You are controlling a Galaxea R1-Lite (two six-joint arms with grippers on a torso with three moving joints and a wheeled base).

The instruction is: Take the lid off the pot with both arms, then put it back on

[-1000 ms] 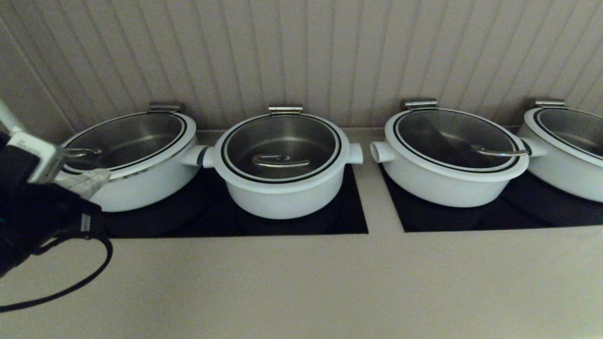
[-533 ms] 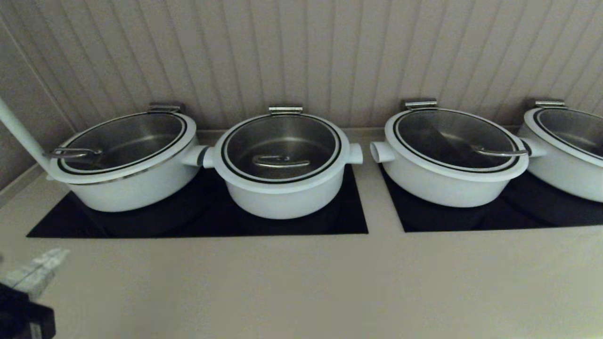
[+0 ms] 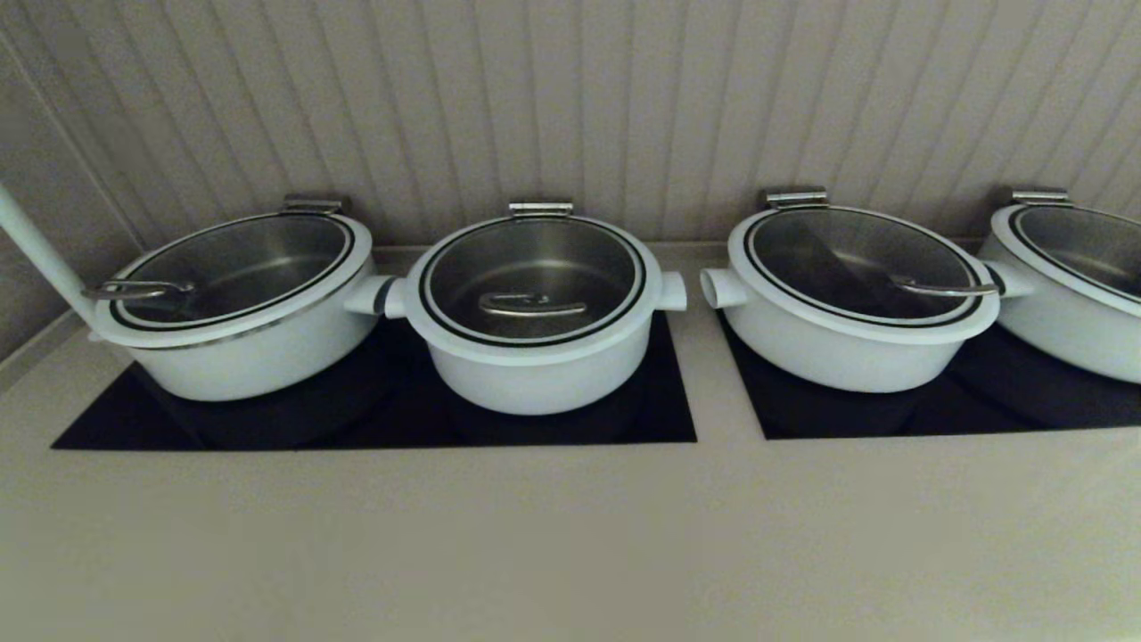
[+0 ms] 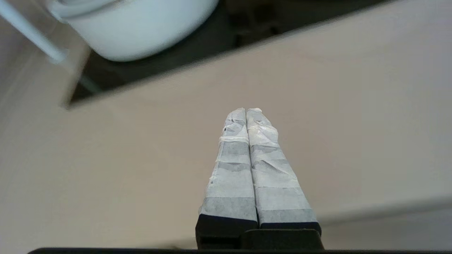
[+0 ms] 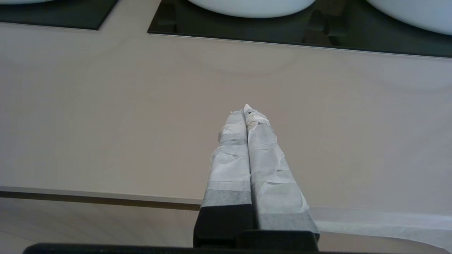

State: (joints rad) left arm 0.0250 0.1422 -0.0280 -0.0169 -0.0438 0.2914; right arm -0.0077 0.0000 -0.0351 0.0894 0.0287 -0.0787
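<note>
The pot point(image 3: 535, 366) is round, white and deep, second from the left on the black hob. The glass lid point(image 3: 532, 267) sits on it, with its steel hook handle point(image 3: 532, 306) at the centre. Neither arm shows in the head view. My left gripper point(image 4: 246, 111) is shut and empty over the beige counter, well short of the hob, near the leftmost pot point(image 4: 141, 28). My right gripper point(image 5: 246, 110) is shut and empty over the counter near its front edge.
Three wider white pots with lids stand in the row: one left point(image 3: 241, 312), one right point(image 3: 856, 303), one far right point(image 3: 1070, 276). Two black hob plates point(image 3: 374, 419) lie under them. A ribbed wall is behind. The beige counter point(image 3: 570, 535) spreads in front.
My left arm has drawn back and down out of the head view, away from the leftmost pot. The pots and lids have not moved.
</note>
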